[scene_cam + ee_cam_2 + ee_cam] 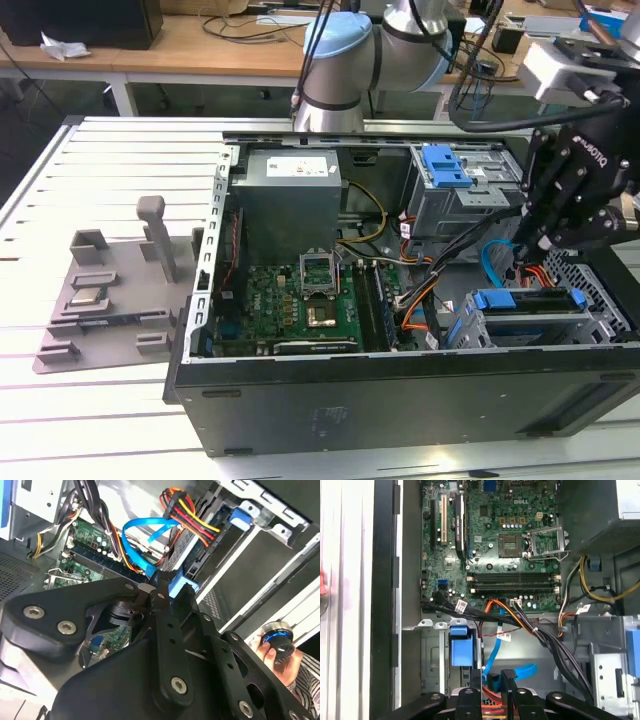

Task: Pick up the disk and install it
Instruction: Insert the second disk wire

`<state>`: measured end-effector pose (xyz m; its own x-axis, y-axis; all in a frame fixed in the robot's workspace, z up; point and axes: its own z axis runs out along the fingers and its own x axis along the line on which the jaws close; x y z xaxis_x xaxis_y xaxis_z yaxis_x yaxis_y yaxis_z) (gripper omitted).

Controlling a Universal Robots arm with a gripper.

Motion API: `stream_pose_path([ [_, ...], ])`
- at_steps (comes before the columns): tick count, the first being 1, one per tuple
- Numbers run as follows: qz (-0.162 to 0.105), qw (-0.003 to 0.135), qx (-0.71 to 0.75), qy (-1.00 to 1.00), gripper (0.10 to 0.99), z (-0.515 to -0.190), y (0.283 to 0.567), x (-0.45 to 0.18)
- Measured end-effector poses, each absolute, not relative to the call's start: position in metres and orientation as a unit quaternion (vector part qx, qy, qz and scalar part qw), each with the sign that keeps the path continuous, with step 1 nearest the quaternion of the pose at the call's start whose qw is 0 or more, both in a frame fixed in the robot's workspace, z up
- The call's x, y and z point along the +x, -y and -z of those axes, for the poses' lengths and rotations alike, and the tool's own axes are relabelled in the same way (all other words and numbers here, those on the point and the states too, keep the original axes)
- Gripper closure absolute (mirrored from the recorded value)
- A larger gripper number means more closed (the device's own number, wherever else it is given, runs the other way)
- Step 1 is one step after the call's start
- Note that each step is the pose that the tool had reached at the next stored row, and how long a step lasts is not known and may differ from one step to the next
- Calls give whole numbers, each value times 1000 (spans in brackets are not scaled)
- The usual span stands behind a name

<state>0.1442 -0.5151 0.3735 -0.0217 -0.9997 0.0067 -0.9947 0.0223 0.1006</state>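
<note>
**Gripper above the seated disk**

The gripper (520,262) is seen inside the open computer case (300,390). Its fingers (165,592) are partly open, with nothing clearly held. The disk (528,300) lies just below the fingertips, slotted in the drive cage (600,330). A blue cable (517,671) is seen beside the fingers.

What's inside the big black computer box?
Inside the open black computer case are a green circuit board, a grey metal box, coloured cables and blue-framed drive bays. The robot's black hand covers what lies beneath it.
</note>
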Motion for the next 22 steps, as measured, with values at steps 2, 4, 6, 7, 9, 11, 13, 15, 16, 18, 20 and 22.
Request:
stream_pose_path([
  [2, 33, 38, 702, 710, 784, -372, 515, 143],
  [4, 33, 38, 702, 710, 784, -372, 515, 143],
  [6, 33, 38, 702, 710, 925, -372, 515, 143],
  [7, 33, 38, 702, 710, 925, -372, 515, 143],
  [9, 33, 38, 702, 710, 925, -372, 515, 143],
  [11, 33, 38, 702, 710, 925, -372, 516, 143],
  [13, 33, 38, 702, 710, 925, -372, 520, 143],
  [15, 33, 38, 702, 710, 925, -370, 525, 143],
  [16, 33, 38, 702, 710, 925, -368, 527, 144],
  [18, 34, 39, 702, 710, 925, -362, 531, 149],
  [20, 34, 39, 702, 710, 925, -356, 531, 154],
  [22, 34, 39, 702, 710, 925, -350, 532, 157],
])
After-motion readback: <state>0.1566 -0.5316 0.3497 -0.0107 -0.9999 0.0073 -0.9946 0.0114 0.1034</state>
